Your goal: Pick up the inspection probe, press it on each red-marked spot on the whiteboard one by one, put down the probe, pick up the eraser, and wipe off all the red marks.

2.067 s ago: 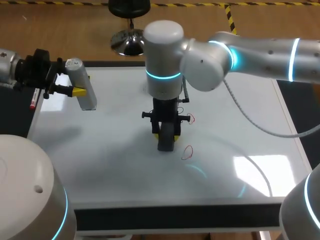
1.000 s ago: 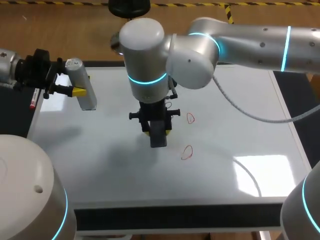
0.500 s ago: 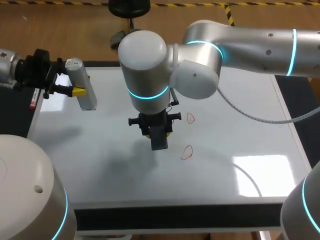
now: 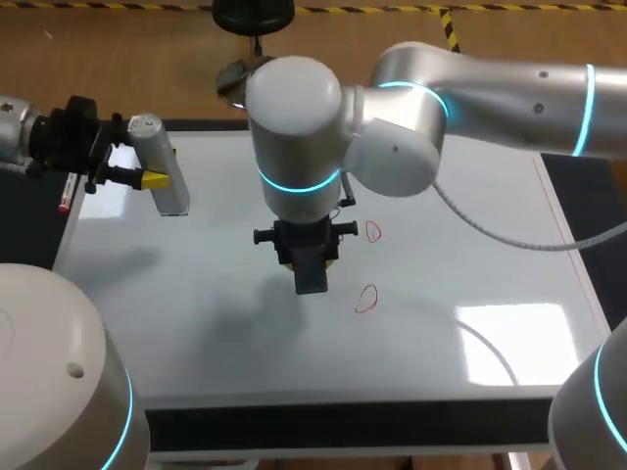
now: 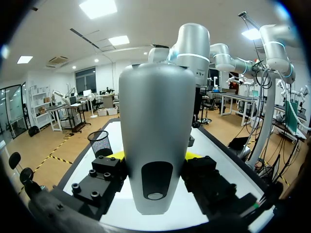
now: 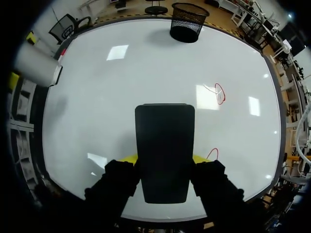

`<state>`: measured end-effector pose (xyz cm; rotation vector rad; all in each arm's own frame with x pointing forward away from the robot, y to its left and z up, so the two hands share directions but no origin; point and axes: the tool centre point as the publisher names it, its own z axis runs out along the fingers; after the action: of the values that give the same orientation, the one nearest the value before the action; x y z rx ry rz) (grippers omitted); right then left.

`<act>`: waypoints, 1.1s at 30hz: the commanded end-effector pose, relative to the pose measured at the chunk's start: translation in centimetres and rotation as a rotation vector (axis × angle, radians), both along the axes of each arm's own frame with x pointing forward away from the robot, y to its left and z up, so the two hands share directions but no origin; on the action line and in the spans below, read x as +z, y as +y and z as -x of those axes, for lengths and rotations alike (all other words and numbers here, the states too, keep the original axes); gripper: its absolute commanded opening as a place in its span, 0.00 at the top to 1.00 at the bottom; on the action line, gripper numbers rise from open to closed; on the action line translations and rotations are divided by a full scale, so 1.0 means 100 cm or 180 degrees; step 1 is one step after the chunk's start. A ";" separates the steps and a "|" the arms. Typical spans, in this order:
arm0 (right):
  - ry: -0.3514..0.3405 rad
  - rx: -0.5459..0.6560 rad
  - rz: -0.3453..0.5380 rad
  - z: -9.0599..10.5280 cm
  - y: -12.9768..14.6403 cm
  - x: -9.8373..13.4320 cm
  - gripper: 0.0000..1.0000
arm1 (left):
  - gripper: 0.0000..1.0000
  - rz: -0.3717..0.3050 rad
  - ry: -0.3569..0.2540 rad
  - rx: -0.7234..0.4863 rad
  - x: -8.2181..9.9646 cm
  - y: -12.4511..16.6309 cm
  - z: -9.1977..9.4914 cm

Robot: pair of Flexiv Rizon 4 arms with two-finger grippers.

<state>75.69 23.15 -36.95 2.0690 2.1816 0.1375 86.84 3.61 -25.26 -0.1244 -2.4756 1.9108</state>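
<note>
The whiteboard (image 4: 470, 225) covers most of the table. Two red loops remain on it, one (image 4: 371, 232) farther away and one (image 4: 366, 299) nearer the front. My right gripper (image 4: 310, 257) points straight down over the board's middle, shut on the black eraser (image 4: 312, 276), just left of both loops. In the right wrist view the eraser (image 6: 164, 145) sits between the yellow tips, with one red loop (image 6: 219, 93) ahead and one (image 6: 212, 154) close beside it. My left gripper (image 4: 145, 164) hovers at the board's far-left corner, shut on the silver probe (image 4: 165, 171). The probe (image 5: 154, 141) fills the left wrist view.
A red-capped marker (image 4: 65, 196) lies on the dark strip just off the board's left edge. A dark ledge (image 4: 343, 426) runs along the board's front edge. The board's right half (image 6: 97, 97) is bare white surface but for the two red loops.
The right arm carried the eraser a little to the left, then its wrist drifted slightly back to the right. The left arm and the probe have not moved.
</note>
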 end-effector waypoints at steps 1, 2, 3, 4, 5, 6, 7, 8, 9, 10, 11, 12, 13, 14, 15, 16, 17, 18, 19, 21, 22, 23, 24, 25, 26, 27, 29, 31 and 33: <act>-0.0095 0.0021 -0.0273 0.015 -0.033 0.004 1.00 | 1.00 0.0002 0.0001 -0.0010 0.001 0.001 -0.001; -0.0111 0.0033 -0.0309 0.017 -0.036 0.005 1.00 | 1.00 0.0002 0.0001 -0.0010 0.001 0.001 -0.001; -0.0094 -0.0010 -0.0322 0.020 -0.040 0.005 1.00 | 1.00 0.0002 0.0001 -0.0010 0.001 0.001 -0.001; -0.0069 -0.0030 -0.0309 0.022 -0.043 0.005 1.00 | 1.00 0.0002 0.0001 -0.0010 0.001 0.001 -0.001; -0.0073 -0.0029 -0.0321 0.025 -0.047 0.005 1.00 | 1.00 0.0002 0.0001 -0.0010 0.001 0.001 -0.001; -0.0069 -0.0066 -0.0342 0.029 -0.050 0.006 1.00 | 1.00 0.0002 0.0001 -0.0010 0.001 0.001 -0.001; -0.0049 -0.0073 -0.0342 0.032 -0.054 0.007 1.00 | 1.00 0.0002 0.0001 -0.0010 0.001 0.001 -0.001; -0.0034 -0.0085 -0.0341 0.035 -0.058 0.008 1.00 | 1.00 0.0002 0.0001 -0.0010 0.001 0.001 -0.001; -0.0027 -0.0120 -0.0364 0.039 -0.062 0.009 1.00 | 1.00 0.0002 0.0001 -0.0010 0.001 0.001 -0.001; 0.0012 -0.0151 -0.0341 0.041 -0.065 0.010 1.00 | 1.00 0.0002 0.0001 -0.0010 0.001 0.001 -0.001; 0.0017 -0.0191 -0.0347 0.044 -0.069 0.011 1.00 | 1.00 0.0002 0.0001 -0.0010 0.001 0.001 -0.001; 0.0016 -0.0207 -0.0350 0.047 -0.073 0.012 1.00 | 1.00 0.0002 0.0001 -0.0010 0.001 0.001 -0.001; 0.0036 -0.0221 -0.0341 0.050 -0.076 0.013 1.00 | 1.00 0.0002 0.0001 -0.0010 0.001 0.001 -0.001; 0.0047 -0.0258 -0.0330 0.052 -0.079 0.014 1.00 | 1.00 0.0002 0.0001 -0.0010 0.001 0.001 -0.001; 0.0044 -0.0278 -0.0349 0.054 -0.083 0.015 1.00 | 1.00 0.0002 0.0001 -0.0010 0.001 0.001 -0.001; 0.0058 -0.0296 -0.0332 0.056 -0.086 0.015 1.00 | 1.00 0.0002 0.0001 -0.0010 0.001 0.001 -0.001; 0.0077 -0.0344 -0.0326 0.058 -0.090 0.015 1.00 | 1.00 0.0002 0.0001 -0.0010 0.001 0.001 -0.001; 0.0080 -0.0379 -0.0337 0.061 -0.095 0.015 1.00 | 1.00 0.0002 0.0001 -0.0010 0.001 0.001 -0.001; 0.0103 -0.0395 -0.0308 0.062 -0.098 0.015 1.00 | 1.00 0.0002 0.0001 -0.0010 0.001 0.001 -0.001; 0.0120 -0.0459 -0.0312 0.067 -0.107 0.015 1.00 | 1.00 0.0002 0.0001 -0.0010 0.001 0.001 -0.001; 0.0124 -0.0462 -0.0316 0.069 -0.111 0.015 1.00 | 1.00 0.0002 0.0001 -0.0010 0.001 0.001 -0.001; 0.0136 -0.0496 -0.0329 0.071 -0.115 0.016 1.00 | 1.00 0.0002 0.0001 -0.0010 0.001 0.001 -0.001; 0.0140 -0.0514 -0.0346 0.073 -0.119 0.015 1.00 | 1.00 0.0002 0.0001 -0.0010 0.001 0.001 -0.001; 0.0123 -0.0506 -0.0393 0.076 -0.123 0.016 1.00 | 1.00 0.0002 0.0001 -0.0010 0.001 0.001 -0.001; 0.0097 -0.0524 -0.0431 0.078 -0.127 0.016 1.00 | 1.00 0.0002 0.0001 -0.0010 0.001 0.001 -0.001; 0.0092 -0.0530 -0.0448 0.080 -0.130 0.016 1.00 | 1.00 0.0002 0.0001 -0.0010 0.001 0.001 -0.001; 0.0089 -0.0537 -0.0454 0.083 -0.136 0.017 1.00 | 1.00 0.0002 0.0001 -0.0010 0.001 0.001 -0.001; 0.0076 -0.0527 -0.0477 0.086 -0.144 0.018 1.00 | 1.00 0.0002 0.0001 -0.0010 0.001 0.001 -0.001; 0.0089 -0.0592 -0.0491 0.089 -0.152 0.018 1.00 | 1.00 0.0002 0.0001 -0.0010 0.001 0.001 -0.001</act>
<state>67.66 10.83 -35.72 2.3066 1.9896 0.1071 86.84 3.61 -25.26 -0.1245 -2.4755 1.9107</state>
